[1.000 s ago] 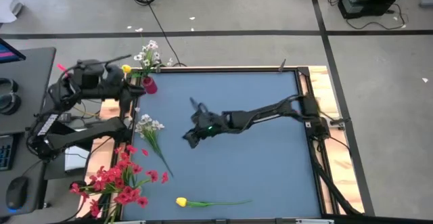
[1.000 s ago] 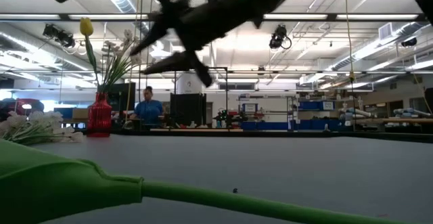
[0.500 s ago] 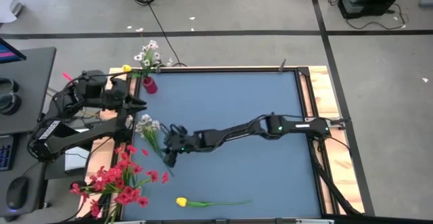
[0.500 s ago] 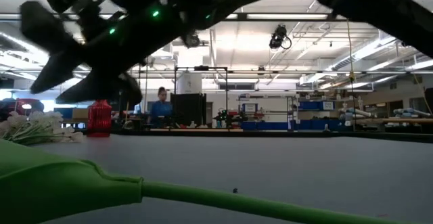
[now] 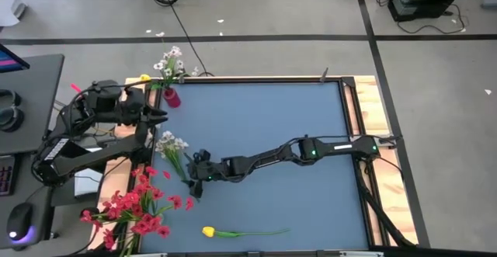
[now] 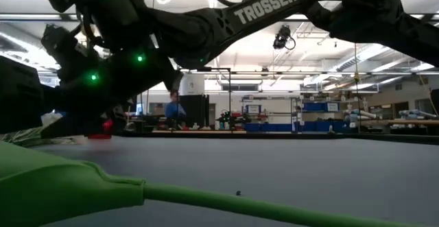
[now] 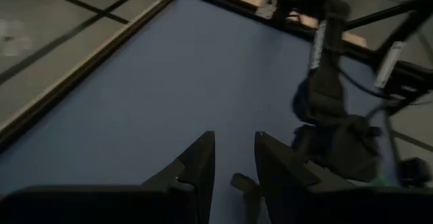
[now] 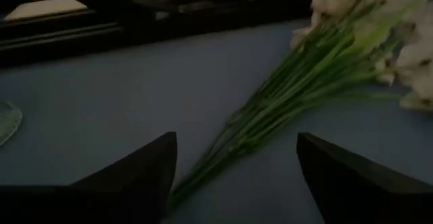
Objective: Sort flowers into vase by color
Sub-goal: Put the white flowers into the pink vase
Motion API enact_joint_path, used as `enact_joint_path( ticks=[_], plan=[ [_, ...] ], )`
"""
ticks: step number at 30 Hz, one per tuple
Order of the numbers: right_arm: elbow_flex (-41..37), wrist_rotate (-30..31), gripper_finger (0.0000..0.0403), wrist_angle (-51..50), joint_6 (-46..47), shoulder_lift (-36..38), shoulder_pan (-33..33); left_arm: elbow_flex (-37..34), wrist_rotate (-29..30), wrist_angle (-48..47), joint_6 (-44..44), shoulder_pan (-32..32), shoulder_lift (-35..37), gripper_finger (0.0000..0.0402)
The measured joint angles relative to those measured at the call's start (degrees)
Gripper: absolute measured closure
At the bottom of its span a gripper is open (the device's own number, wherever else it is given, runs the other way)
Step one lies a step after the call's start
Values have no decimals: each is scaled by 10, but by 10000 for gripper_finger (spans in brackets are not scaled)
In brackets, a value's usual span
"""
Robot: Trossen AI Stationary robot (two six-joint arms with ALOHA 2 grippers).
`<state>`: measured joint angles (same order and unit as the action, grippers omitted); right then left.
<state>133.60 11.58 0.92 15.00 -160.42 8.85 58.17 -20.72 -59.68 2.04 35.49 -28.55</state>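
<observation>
The pinkish-red vase (image 5: pixel 172 97) stands at the table's far left corner, with white blossoms and a yellow tulip (image 5: pixel 144 78) in it. A spray of white blossoms (image 5: pixel 172 151) lies on the table. My right gripper (image 5: pixel 193 178) is low over its stem end and open, with a finger on each side of the green stems (image 8: pixel 270 109) and no touch showing. My left gripper (image 5: pixel 159 116) hovers open near the table's left edge, just nearer than the vase. Red sprays (image 5: pixel 138 206) lie at the near left. A second yellow tulip (image 5: pixel 208 231) lies along the near edge.
The right arm (image 5: pixel 311 148) stretches across the table's middle from the right. In the low view it hides most of the vase (image 6: pixel 106 125), and the lying tulip's green stem (image 6: pixel 206 199) fills the foreground. Wooden boards border the table. People and shelving show in the room behind.
My right gripper has swung from the table's middle toward the left edge and come down over the white spray's stems. My left gripper has drawn back from the vase toward the near side, leaving the yellow tulip in the vase.
</observation>
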Motion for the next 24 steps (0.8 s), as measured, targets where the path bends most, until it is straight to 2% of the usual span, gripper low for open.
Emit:
enact_joint_path(
  ticks=[8,14,17,20,24],
  plan=[
    [3,12,90,-12,-75,-18,3,0,26,0,0,0,-4,292],
    [3,181,108,-128,-57,7,15,0,28,1,3,0,-4,292],
    [-1,219,115,-186,-56,35,16,0,28,1,4,0,-4,292],
    [-2,223,118,-273,14,71,15,0,28,1,15,0,-4,292],
    [1,207,119,-409,177,126,15,0,28,0,21,0,-4,292]
  ],
)
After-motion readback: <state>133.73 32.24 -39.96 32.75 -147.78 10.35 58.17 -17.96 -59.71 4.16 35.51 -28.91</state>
